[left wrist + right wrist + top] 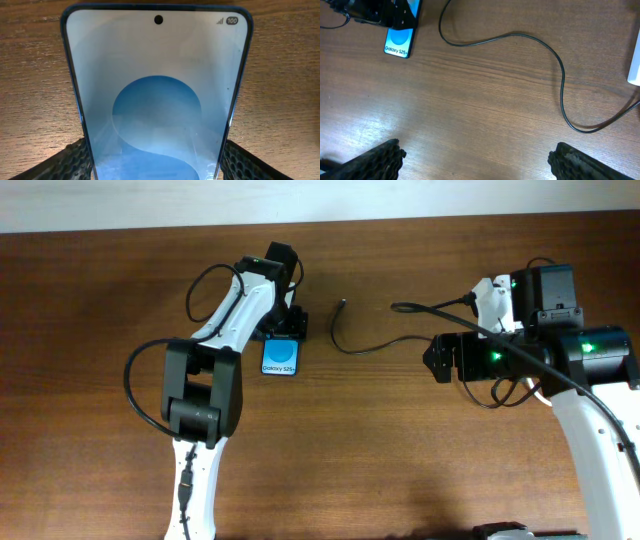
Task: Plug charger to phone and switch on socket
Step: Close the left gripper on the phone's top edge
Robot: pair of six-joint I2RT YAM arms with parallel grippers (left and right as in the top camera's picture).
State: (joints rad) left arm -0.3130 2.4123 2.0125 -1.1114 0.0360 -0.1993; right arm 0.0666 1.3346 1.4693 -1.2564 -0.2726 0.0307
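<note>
Phone point(155, 75) flat on the wooden surface point(30, 75), screen up, between fingers point(65, 162) of the left hand point(152, 150), pads at its edges, firm grip or not I cannot tell, right hand point(476, 150) wide open, empty, charger point(512, 34) loose beyond, tip apart from phone

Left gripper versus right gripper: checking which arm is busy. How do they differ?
The left gripper straddles the phone, a finger at each edge; the right gripper is open and holds nothing. The left gripper is at the phone; the right gripper is over the table, high above the cable. Both have dark pads.
</note>
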